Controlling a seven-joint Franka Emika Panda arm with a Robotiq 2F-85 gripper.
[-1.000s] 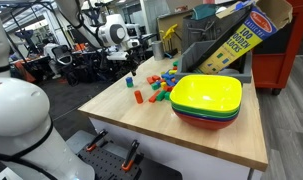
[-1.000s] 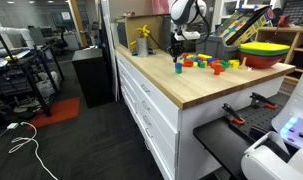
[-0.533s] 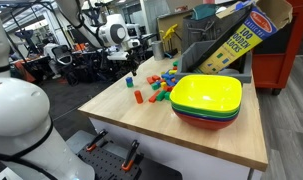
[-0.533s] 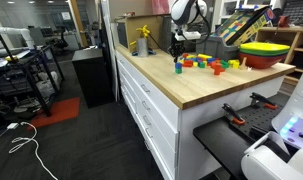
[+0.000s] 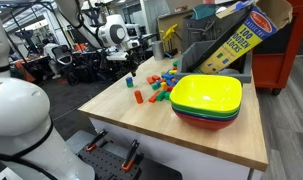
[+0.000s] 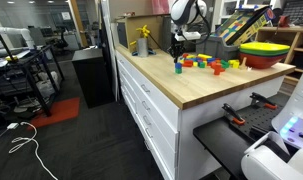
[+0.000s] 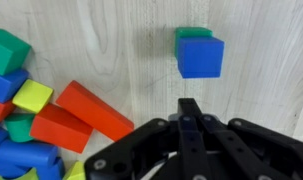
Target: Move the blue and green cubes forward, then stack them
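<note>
In the wrist view a blue cube (image 7: 200,56) sits on top of a green cube (image 7: 190,33), whose edge shows behind it, on the wooden table (image 7: 111,50). My gripper (image 7: 189,104) is shut and empty, just below the stack in that view and apart from it. In both exterior views the gripper (image 5: 127,64) (image 6: 177,50) hangs a little above the stacked cubes (image 5: 128,81) (image 6: 177,67), near the table's edge.
A pile of coloured blocks (image 7: 36,110) (image 5: 163,85) (image 6: 206,63) lies beside the stack. Stacked yellow, green and red bowls (image 5: 206,100) (image 6: 263,50) stand further along. A block box (image 5: 241,35) leans behind. A lone orange block (image 5: 138,97) lies nearby.
</note>
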